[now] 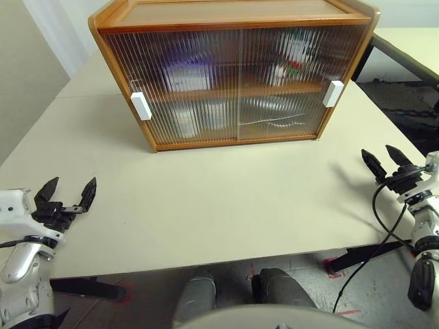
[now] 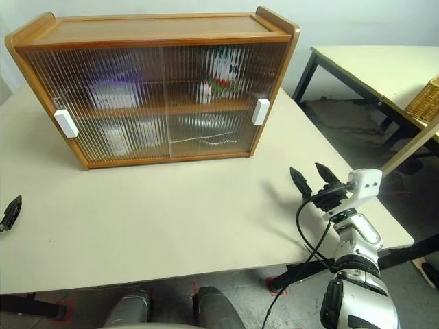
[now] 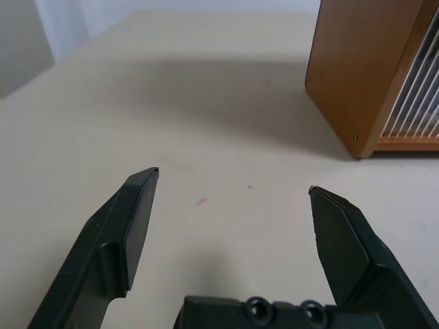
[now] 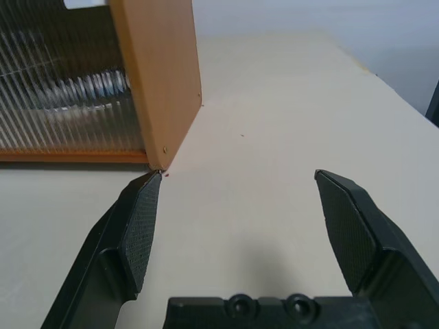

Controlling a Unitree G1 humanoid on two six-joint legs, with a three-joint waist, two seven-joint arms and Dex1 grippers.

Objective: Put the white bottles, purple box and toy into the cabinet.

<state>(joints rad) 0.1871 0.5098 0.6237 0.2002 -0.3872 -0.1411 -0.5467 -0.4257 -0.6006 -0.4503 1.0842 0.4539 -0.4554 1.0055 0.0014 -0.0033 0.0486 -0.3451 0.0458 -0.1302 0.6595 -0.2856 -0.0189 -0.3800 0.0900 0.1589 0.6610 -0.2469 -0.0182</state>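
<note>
The cabinet (image 1: 233, 72) stands at the table's (image 1: 206, 205) far side, doors shut, with wide bare tabletop in front. The left gripper (image 1: 67, 194) and right gripper (image 2: 312, 179) hover spread and empty near the side edges. Behind ribbed doors, the toy (image 2: 218, 74) and purple box (image 2: 113, 92) blur; bottles indistinct

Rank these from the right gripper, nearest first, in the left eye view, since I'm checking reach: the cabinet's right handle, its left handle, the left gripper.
1. Right handle, on the cabinet's near end.
2. Left handle, on its far end.
3. Left gripper, across the table from the right gripper.
</note>
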